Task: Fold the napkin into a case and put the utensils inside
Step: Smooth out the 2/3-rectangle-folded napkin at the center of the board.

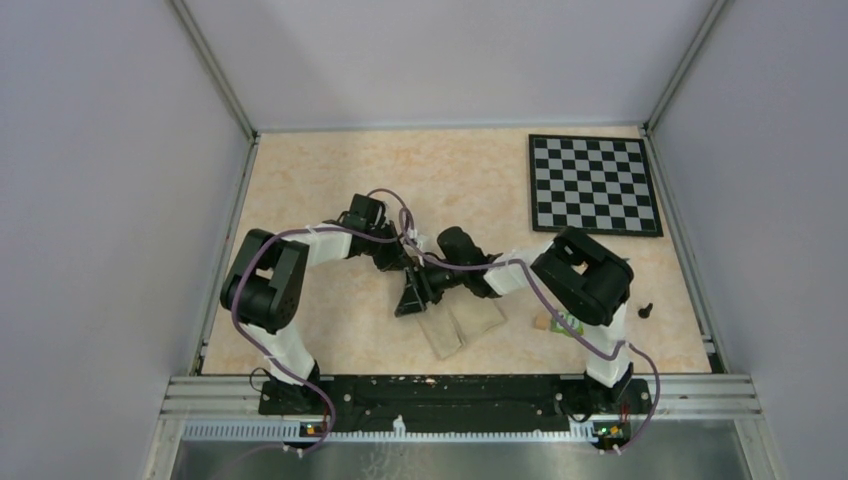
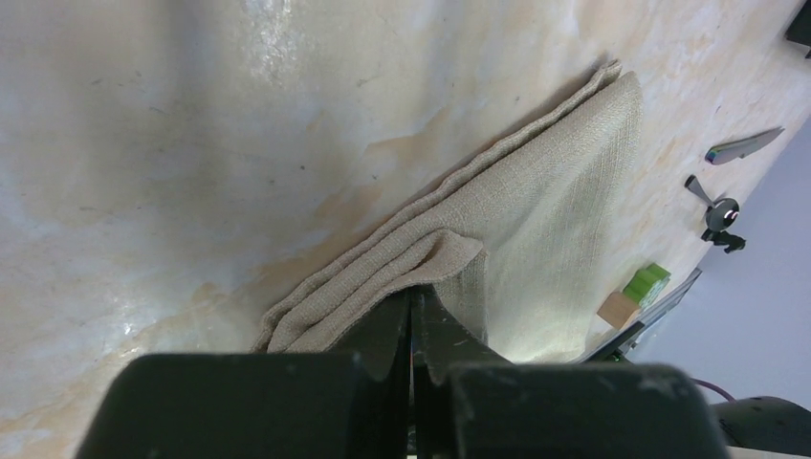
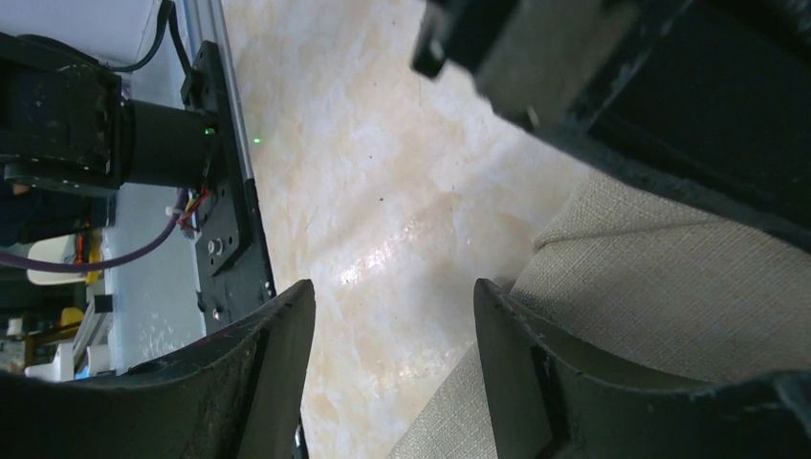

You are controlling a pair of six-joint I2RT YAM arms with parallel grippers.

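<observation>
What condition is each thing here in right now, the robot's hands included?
napkin: folded in layers on the table, one flap lifted.
left hand: shut, pinching that flap.
right hand: open, holding nothing.
purple-tinted utensil: lying on the table, outside the napkin.
chessboard: lying flat.

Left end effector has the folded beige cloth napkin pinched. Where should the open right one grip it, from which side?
Probably the folded corner of the napkin beside the right end effector. Come low from the tabletop side: the layers lie flat, and the left end effector crowds the far part.
</observation>
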